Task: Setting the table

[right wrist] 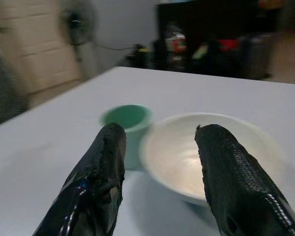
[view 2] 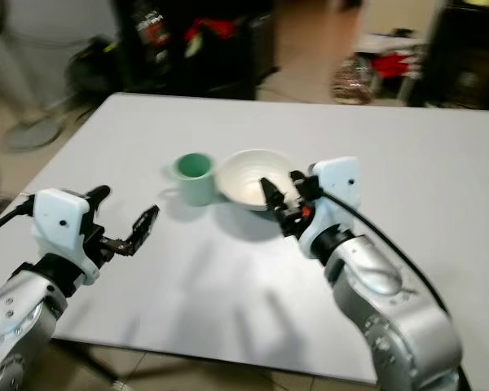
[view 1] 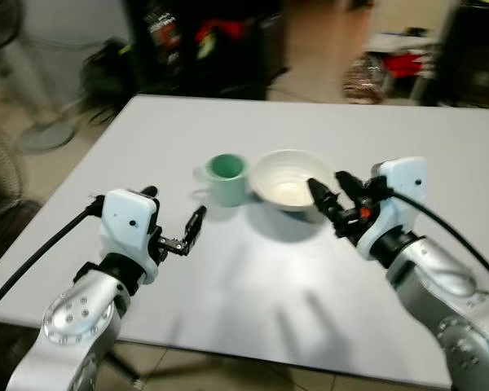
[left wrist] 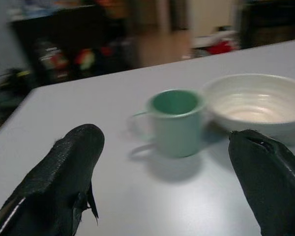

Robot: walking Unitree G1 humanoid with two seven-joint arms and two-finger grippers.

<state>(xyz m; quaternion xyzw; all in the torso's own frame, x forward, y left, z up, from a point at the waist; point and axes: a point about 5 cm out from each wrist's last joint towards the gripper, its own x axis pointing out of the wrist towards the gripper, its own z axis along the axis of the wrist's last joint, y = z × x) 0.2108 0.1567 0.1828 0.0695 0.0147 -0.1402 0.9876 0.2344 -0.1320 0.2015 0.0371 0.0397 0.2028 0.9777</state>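
A green mug [view 1: 226, 177] stands on the white table [view 1: 253, 277], touching or nearly touching a white bowl [view 1: 287, 179] on its right. My left gripper [view 1: 173, 217] hovers open over the table, a short way in front and to the left of the mug [left wrist: 177, 121]. My right gripper [view 1: 328, 197] is open in the air well above the table, short of the bowl, with nothing between its fingers. In the right wrist view the bowl [right wrist: 211, 157] lies just beyond the fingertips and the mug [right wrist: 128, 130] beside it.
The table's near edge [view 1: 253, 358] runs just below my arms. Beyond the far edge are dark furniture and clutter [view 1: 204, 41], a standing fan [view 1: 33, 98] at the left, and bags on the floor [view 1: 375, 73].
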